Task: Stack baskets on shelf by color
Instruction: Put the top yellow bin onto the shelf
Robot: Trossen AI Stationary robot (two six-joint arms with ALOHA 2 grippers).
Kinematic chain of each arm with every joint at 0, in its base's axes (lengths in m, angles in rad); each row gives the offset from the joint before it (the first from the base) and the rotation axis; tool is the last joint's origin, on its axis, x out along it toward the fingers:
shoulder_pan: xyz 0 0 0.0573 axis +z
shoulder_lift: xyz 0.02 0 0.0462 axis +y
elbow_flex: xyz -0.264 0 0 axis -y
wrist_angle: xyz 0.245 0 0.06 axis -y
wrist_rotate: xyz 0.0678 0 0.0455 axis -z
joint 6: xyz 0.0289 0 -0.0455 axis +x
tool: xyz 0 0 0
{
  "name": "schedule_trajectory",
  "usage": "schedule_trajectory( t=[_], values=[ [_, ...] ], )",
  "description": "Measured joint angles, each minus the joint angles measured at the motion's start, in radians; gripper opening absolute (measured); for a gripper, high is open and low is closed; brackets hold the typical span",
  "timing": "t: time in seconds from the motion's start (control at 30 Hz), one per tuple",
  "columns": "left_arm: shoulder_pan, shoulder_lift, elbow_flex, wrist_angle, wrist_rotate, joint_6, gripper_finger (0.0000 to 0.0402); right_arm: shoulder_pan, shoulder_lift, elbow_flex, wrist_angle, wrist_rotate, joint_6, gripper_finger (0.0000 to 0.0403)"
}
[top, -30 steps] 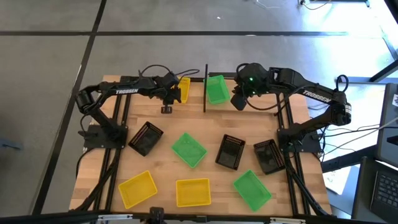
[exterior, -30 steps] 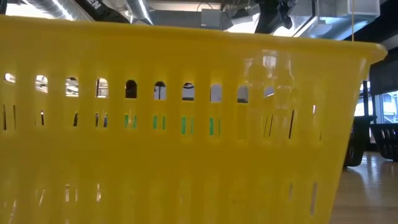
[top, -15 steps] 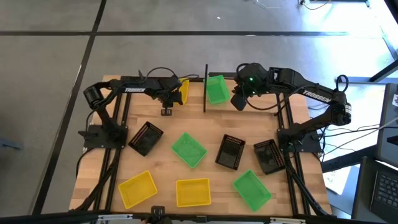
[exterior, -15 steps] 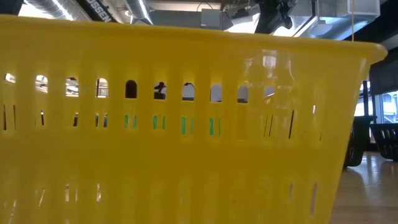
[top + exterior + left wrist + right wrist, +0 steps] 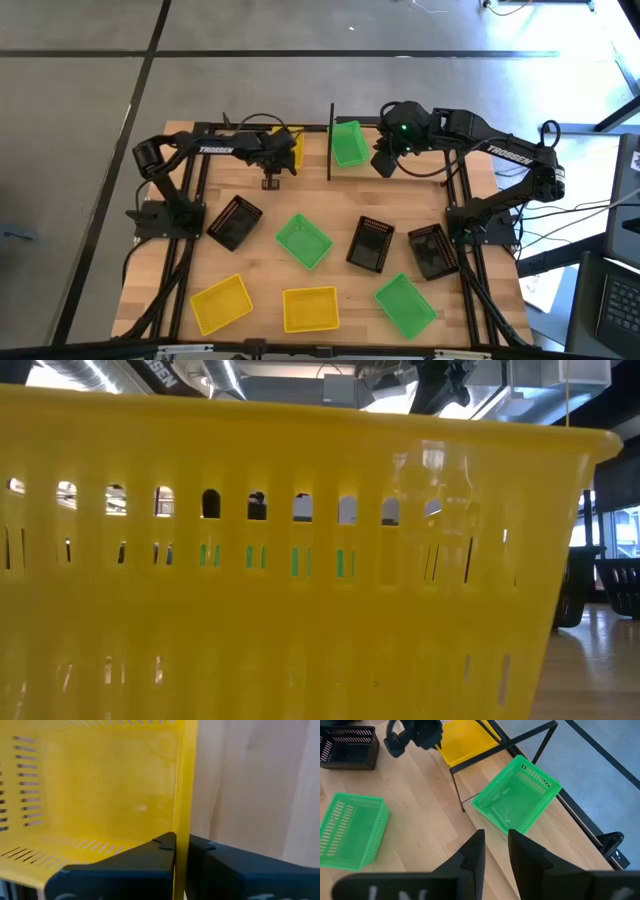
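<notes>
A yellow basket [image 5: 292,146] stands at the table's far edge, just left of the shelf's black post [image 5: 330,140]. My left gripper [image 5: 274,152] is shut on it from its left side. A green basket [image 5: 347,143] stands right of the post. My right gripper [image 5: 383,162] hangs open in the air just right of it, holding nothing. In the right wrist view I see the green basket [image 5: 517,795], the yellow one [image 5: 462,740] and the left gripper [image 5: 415,732]. Several more baskets lie on the table. My left gripper pinches the yellow basket's side wall at its rim [image 5: 180,827]. One finger [image 5: 150,855] is inside the basket and the other [image 5: 220,857] outside. The fingers slant down from the table's left. The basket's bottom rests on the wood.
On the near half of the table lie black baskets [image 5: 233,222] [image 5: 370,243] [image 5: 432,250], green ones [image 5: 303,240] [image 5: 405,304] and yellow ones [image 5: 221,303] [image 5: 310,309]. One yellow basket [image 5: 300,560] fills the low view. Black frame rails run along the table's sides.
My left gripper has sunk a little toward the yellow basket at the far edge, and that arm's elbow has swung slightly. My right arm has kept still.
</notes>
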Motion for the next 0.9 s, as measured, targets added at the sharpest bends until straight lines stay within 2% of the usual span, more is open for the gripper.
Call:
schedule_trajectory(
  t=[0.17,0.27,0.33,0.53,0.77,0.83,0.9],
  values=[
    [-0.037,-0.095,0.0,-0.029,-0.12,-0.019,0.0001,0.0,0.0,0.0,0.0,0.0,-0.006,0.0082],
    [-0.063,-0.173,0.0,-0.046,-0.133,-0.019,0.0,0.0,0.0,0.0,0.0,-0.001,-0.052,0.0082],
    [-0.091,-0.229,0.0,-0.047,-0.181,-0.024,0.0,0.0,0.003,0.0,0.008,0.0,-0.065,0.0082],
    [-0.205,-0.349,0.0,0.046,-0.493,-0.024,0.0,0.001,0.032,0.0,0.14,-0.001,-0.062,0.0082],
    [-0.308,-0.376,0.0,0.227,-0.813,0.083,0.0,0.027,0.108,0.0,0.431,-0.001,-0.308,0.0082],
    [-0.32,-0.376,0.0,0.271,-0.874,0.113,0.0,0.037,0.132,0.0,0.527,-0.001,-0.372,0.0082],
    [-0.328,-0.376,0.0,0.29,-0.894,0.129,0.0,0.047,0.154,0.0,0.607,0.0,-0.418,0.0082]
  ],
)
